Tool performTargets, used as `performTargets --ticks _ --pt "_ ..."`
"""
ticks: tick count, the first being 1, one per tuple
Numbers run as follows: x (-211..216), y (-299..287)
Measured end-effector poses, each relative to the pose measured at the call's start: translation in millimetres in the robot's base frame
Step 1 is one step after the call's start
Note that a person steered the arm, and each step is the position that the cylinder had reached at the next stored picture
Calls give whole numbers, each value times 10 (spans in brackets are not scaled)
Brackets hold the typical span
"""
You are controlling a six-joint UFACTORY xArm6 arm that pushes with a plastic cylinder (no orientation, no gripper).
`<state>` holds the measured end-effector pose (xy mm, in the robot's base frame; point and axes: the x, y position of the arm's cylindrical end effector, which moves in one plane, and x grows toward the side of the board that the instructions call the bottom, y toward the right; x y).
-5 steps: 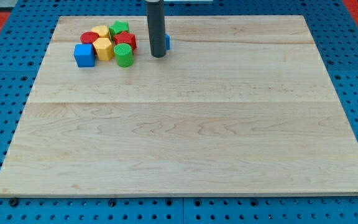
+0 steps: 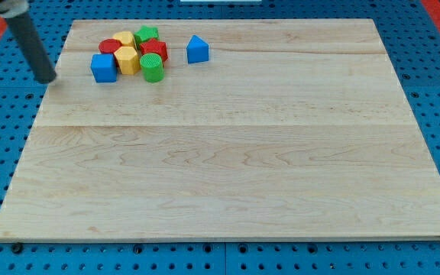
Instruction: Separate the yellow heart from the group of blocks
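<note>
A tight group of blocks sits at the top left of the wooden board (image 2: pixel 228 153). The yellow heart (image 2: pixel 125 37) is at the group's top, between a red cylinder (image 2: pixel 111 46) and a green star (image 2: pixel 147 33). A yellow hexagon (image 2: pixel 127 59) lies below it, with a blue cube (image 2: pixel 104 67) to its left. A red block (image 2: pixel 156 50) and a green cylinder (image 2: pixel 153 68) are on the group's right. My tip (image 2: pixel 46 79) is left of the board's edge, well left of the blue cube, touching no block.
A blue triangular block (image 2: pixel 197 50) stands alone, right of the group. A blue pegboard (image 2: pixel 6 114) surrounds the wooden board.
My rod has swung from just in front of the blue triangular block to the far left, past the board's left edge. The blue triangle now shows in full. The blocks have not moved.
</note>
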<state>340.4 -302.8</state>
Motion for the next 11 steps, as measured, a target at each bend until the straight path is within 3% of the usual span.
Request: performTargets --ticks 2,4,6,9,11 --pt "-415 360" --pt "-512 1531" --pt "-651 1395" --pt "-918 1902" --pt "-1167 1432"
